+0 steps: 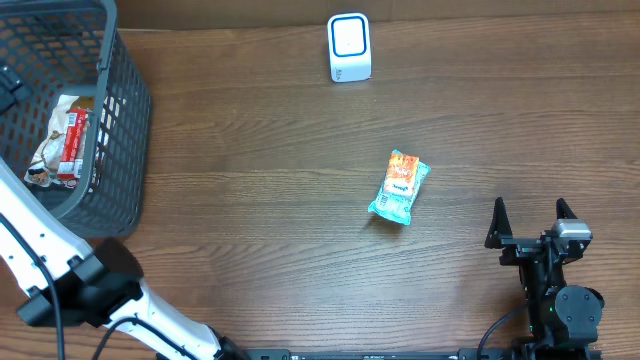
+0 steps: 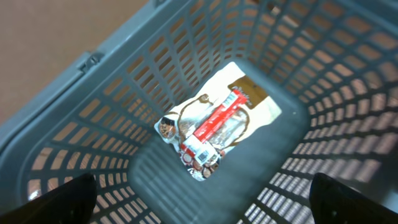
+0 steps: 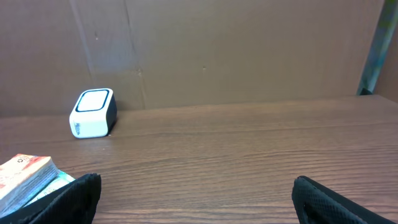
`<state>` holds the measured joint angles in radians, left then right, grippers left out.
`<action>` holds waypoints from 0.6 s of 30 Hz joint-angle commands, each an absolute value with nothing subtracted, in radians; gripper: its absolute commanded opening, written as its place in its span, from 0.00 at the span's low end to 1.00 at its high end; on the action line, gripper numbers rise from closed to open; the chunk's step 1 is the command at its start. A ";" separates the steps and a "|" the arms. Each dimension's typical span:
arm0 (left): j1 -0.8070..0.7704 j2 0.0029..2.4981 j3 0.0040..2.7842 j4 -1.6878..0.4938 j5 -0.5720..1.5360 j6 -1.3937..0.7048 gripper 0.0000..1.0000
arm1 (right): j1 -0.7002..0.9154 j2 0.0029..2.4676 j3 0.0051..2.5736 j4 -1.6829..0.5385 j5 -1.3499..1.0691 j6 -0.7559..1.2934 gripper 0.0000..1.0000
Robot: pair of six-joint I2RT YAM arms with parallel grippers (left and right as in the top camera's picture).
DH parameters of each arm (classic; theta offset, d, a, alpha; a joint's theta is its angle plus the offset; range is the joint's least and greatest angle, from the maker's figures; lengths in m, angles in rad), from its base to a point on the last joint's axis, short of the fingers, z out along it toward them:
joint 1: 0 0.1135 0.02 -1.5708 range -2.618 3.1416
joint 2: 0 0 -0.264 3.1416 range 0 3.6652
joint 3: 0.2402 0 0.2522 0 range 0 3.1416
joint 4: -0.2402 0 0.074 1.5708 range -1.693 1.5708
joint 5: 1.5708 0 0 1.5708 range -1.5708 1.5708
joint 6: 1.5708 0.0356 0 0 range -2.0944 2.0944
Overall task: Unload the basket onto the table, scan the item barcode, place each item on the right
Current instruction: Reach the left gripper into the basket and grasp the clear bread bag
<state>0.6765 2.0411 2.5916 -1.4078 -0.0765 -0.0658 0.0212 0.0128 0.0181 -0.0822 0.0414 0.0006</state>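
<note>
Left tool (image 2: 208,202) agape over basket (image 2: 74,81) packet (image 2: 214,127), half wall-hidden overhead.

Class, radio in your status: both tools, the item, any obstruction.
Left tool open above red packet in basket. Right tool open, empty. Teal packet on table, scanner beyond. Nothing between them.

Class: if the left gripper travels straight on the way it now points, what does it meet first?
Probably the red-and-white snack packet on the basket floor, directly ahead of the left gripper.
</note>
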 commanded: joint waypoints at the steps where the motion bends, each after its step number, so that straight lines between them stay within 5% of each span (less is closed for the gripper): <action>1: 0.692 2.129 2.606 -1.396 -0.025 -0.020 1.00 | 0.017 0.003 0.008 -0.078 0.050 0.004 1.00; 18: 0.692 2.478 2.606 -1.316 -0.025 0.146 1.00 | 0.017 0.003 0.008 -0.078 0.050 0.004 1.00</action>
<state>0.6937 2.4275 2.5919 -1.3193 -0.0364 0.0883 0.0212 0.0128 0.0181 -0.0826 0.0414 -0.0002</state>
